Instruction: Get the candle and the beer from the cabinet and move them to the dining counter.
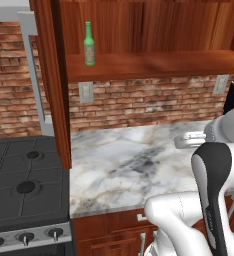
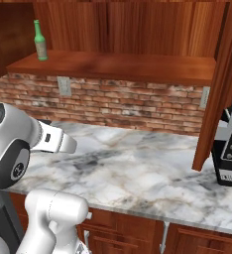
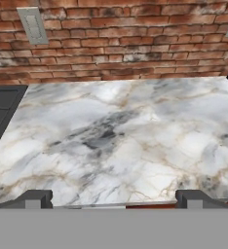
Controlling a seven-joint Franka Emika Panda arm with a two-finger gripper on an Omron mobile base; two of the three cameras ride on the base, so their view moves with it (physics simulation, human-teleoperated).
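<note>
Standing upright on the open cabinet (image 1: 154, 64) shelf, at eleven o'clock above the marble worktop (image 1: 134, 165): the beer (image 1: 89, 45). Judging it rigid, smooth, breakable glass; gripping the labelled body advised. Claw (image 3: 113, 200) hanging empty, tips spread wide.

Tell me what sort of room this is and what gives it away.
A kitchen, rendered rather than real. A gas stove with knobs sits beside a marble worktop backed by red brick, and an open wooden cabinet above holds a green beer bottle.
</note>
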